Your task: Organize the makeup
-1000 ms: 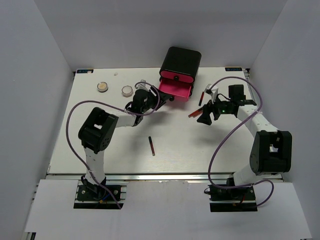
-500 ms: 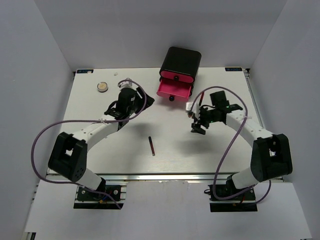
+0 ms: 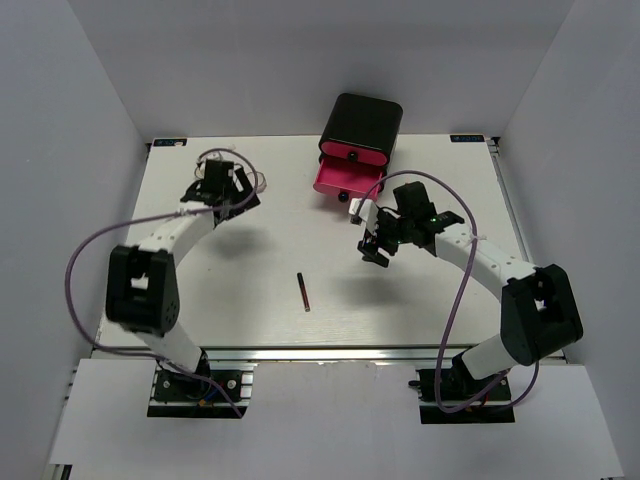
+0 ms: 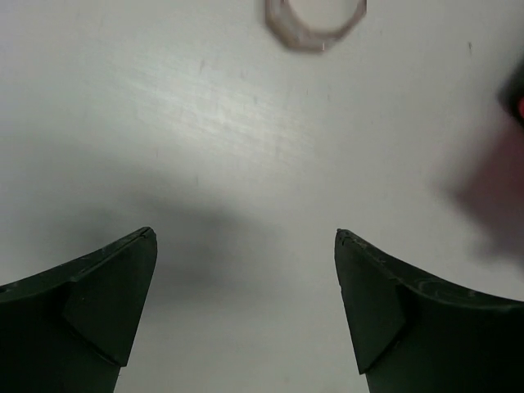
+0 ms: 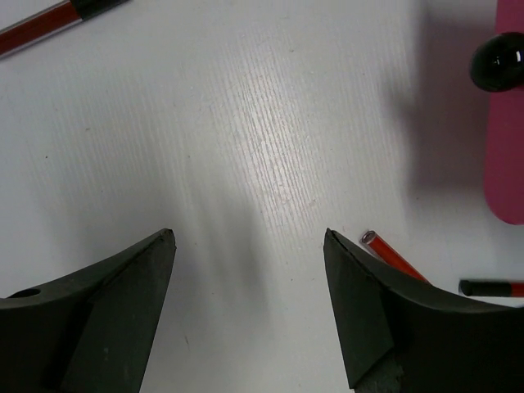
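A miss was judged the likeliest fault on the left. The round compact (image 4: 315,20) lay ahead of the fingers, at the top edge of the wrist view, so a closing made there would have caught only bare table (image 4: 246,123) — or the compact might have been nudged away by a fingertip on the approach. On the right, the thin red stick (image 5: 399,255) was seen just beside one finger, close by the pink drawer (image 5: 512,131) and its black knob (image 5: 498,60). Being slender and flat on the table, it could have been rolled or pressed down instead of pinched. A second red stick (image 5: 45,23) lay at the upper left corner, and the same stick (image 3: 303,291) was noted well apart in mid-table (seen from above). The left gripper (image 4: 244,237) was held wide open, with nothing between its jaws and nothing touched. The right gripper (image 5: 247,237) was likewise spread wide and empty.
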